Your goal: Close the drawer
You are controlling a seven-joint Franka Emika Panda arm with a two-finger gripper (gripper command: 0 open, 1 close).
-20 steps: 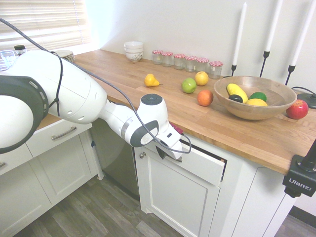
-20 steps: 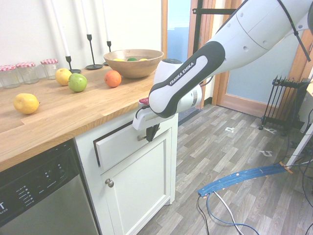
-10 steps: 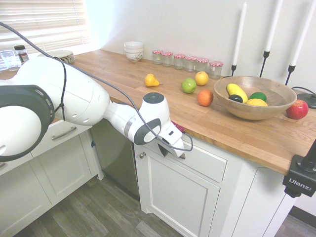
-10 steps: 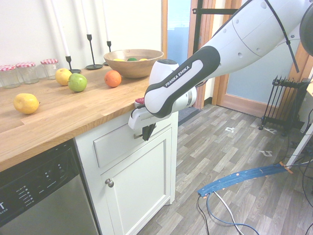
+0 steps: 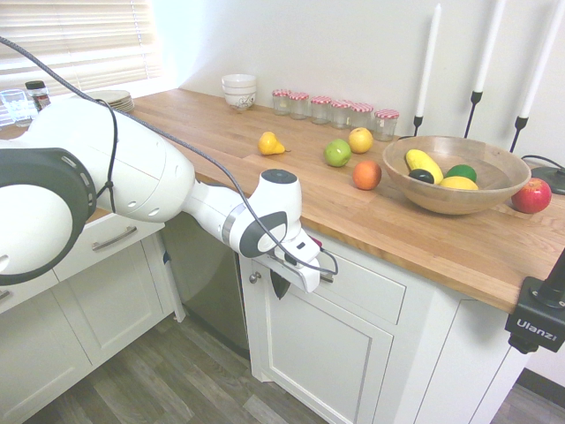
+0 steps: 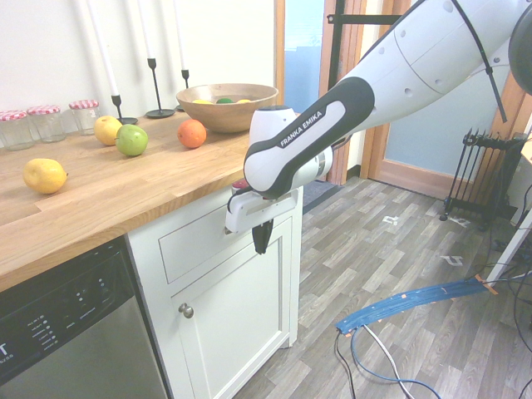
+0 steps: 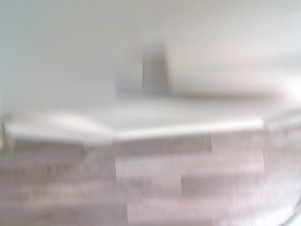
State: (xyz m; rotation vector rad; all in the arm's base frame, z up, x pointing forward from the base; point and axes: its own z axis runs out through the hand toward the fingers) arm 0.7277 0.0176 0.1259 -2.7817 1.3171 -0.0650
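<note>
So the drawer (image 5: 369,291) is sitting flush under the wooden countertop (image 5: 353,203), and the gripper (image 6: 262,252) is hanging just in front, fingers pinched together.

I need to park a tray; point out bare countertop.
Bare: the strip between the orange and the counter's front edge, and left of the yellow pear. Crowded: around the wooden bowl and beside the jars.

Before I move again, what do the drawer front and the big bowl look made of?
Drawer front: probably painted wood, matte white, judging by its even colour and crisp framed edges.
Bowl: apparently wood, smooth finish; it's tan with faint grain.
</note>
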